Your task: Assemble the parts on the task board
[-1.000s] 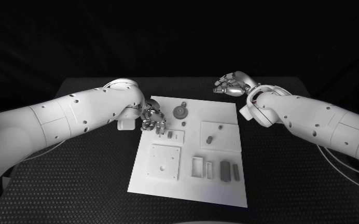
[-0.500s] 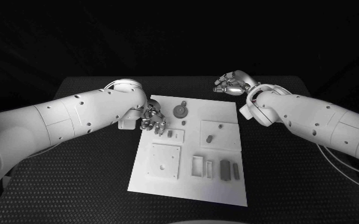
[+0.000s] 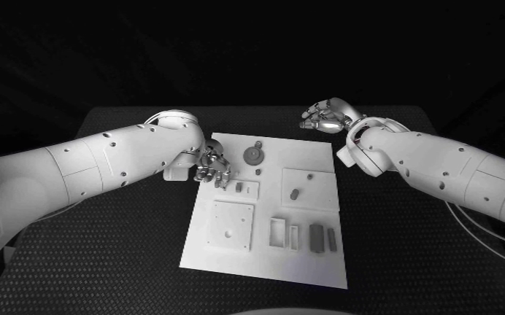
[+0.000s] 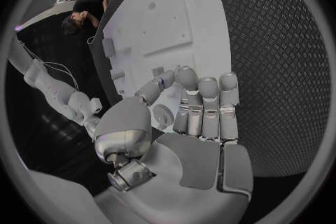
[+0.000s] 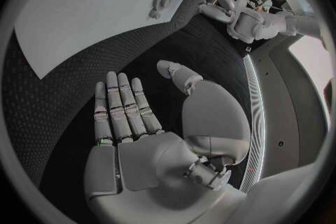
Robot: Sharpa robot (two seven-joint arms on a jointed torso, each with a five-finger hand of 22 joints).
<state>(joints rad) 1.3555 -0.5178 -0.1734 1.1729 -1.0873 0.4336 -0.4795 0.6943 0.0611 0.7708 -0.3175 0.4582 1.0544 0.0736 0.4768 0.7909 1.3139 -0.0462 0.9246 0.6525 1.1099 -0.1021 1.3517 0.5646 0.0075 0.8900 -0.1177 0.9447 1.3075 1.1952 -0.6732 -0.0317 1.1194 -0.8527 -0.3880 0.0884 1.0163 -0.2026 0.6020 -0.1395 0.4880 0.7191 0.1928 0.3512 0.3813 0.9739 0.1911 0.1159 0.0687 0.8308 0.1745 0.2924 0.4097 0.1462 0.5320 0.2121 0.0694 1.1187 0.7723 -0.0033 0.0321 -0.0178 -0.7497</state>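
The white task board [image 3: 237, 257] lies in the middle of the black table. On it are a round part [image 3: 254, 156], small grey parts [image 3: 295, 195] and two dark bars [image 3: 317, 240] near the front. My left hand [image 3: 214, 168] hovers at the board's far left edge, beside a small part [image 3: 240, 188]. Its fingers [image 4: 203, 92] are bent with the thumb close to them, and I see nothing held between them. My right hand [image 3: 326, 119] is over bare table beyond the board's far right corner. Its fingers [image 5: 120, 109] are stretched flat, the thumb is apart, and it holds nothing.
A square plate [image 3: 231, 226] and a slotted frame [image 3: 278, 232] sit on the board's near half. Black textured table [image 3: 126, 257] surrounds the board on all sides. My right forearm [image 3: 421, 158] crosses the table's right side.
My left hand has crept slightly toward the far side along the board's left edge. The right hand has hardly moved.
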